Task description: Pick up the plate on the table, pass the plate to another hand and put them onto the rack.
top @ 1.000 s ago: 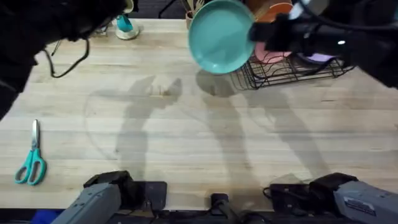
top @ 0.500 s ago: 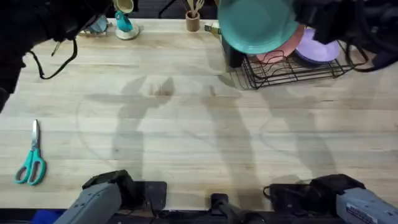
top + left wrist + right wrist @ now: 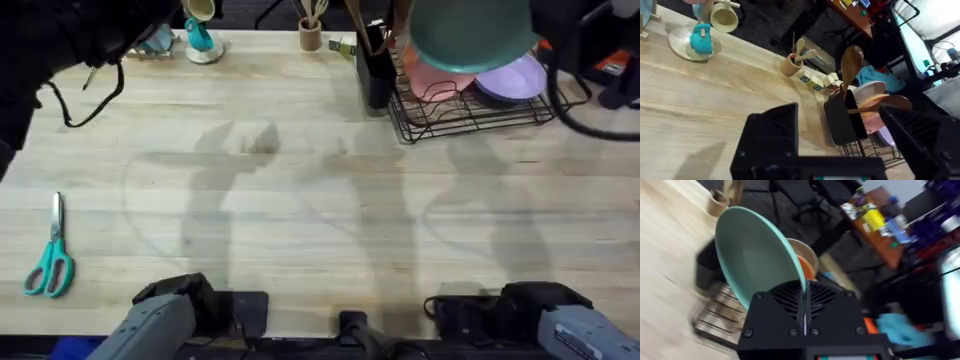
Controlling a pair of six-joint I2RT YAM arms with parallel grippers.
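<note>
Right tool (image 3: 805, 311) is clamped on the rim of the teal plate (image 3: 468, 32), held above the black wire rack (image 3: 470, 108) at the worktop's (image 3: 300, 200) far right. Left tool (image 3: 840, 145) stands apart, empty. Its wrist view shows wooden spoons (image 3: 852, 62) in a black holder (image 3: 842, 120). No writing is legible.

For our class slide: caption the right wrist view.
Right gripper holds the teal plate by its rim above the rack.
</note>
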